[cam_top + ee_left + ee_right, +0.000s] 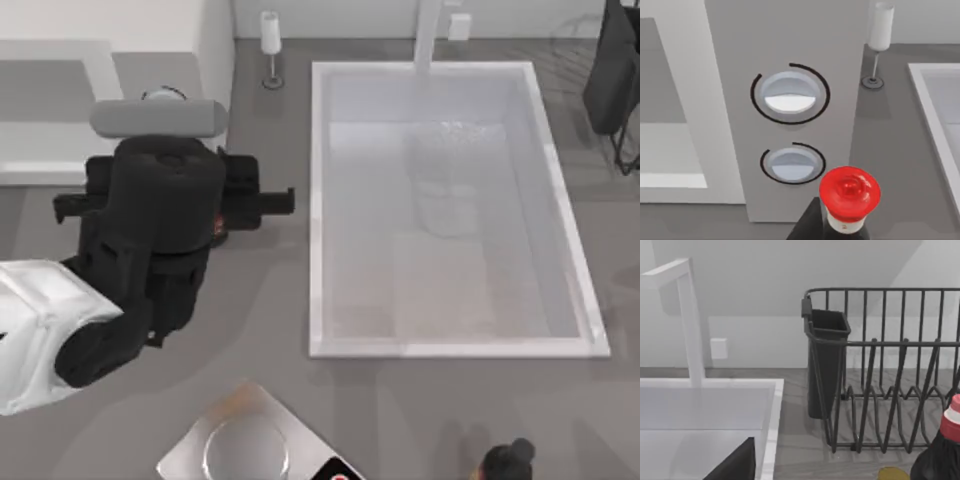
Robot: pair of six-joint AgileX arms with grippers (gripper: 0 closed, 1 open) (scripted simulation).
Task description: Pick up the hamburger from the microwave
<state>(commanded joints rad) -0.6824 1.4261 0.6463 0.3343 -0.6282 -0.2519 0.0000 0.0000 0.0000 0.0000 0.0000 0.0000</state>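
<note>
- My left arm (150,250) is over the left part of the table (260,330), in front of the microwave (110,70).
- My left gripper (272,201) sticks out of the arm's dark bulk toward the sink (318,200) and is just short of its left rim. I cannot tell from any view whether it is open or closed.
- The microwave is the white box in the table's far left corner. In the top view its grey side panel (160,118) is mostly hidden under my left arm.
- In the left wrist view the panel (785,40) faces the camera. It has two round silver-rimmed dials, one (789,93) directly above the other (792,164). The pale recessed cavity (665,145) opens beside the panel.
- A red-capped bottle (850,194) stands upright close under the left wrist camera, in front of the panel's corner and near the second dial.
- A wine glass (270,45) stands upright on the table, between the microwave's corner and the sink's far left corner.
- The sink is a white rectangular basin in the middle of the table, with a white tap (430,35) at its far rim.
- In the right wrist view a black wire dish rack (890,370) with a dark cup (826,360) hung on its end stands just beside the sink rim (774,410).
- A dark part of my right gripper (735,462) hangs over the basin near that rim. I cannot tell if it is open or closed.
- A dark bottle with a red and white cap (947,440) stands in front of the rack.
- A round metal plate (245,445) lies at the table's near edge.
</note>
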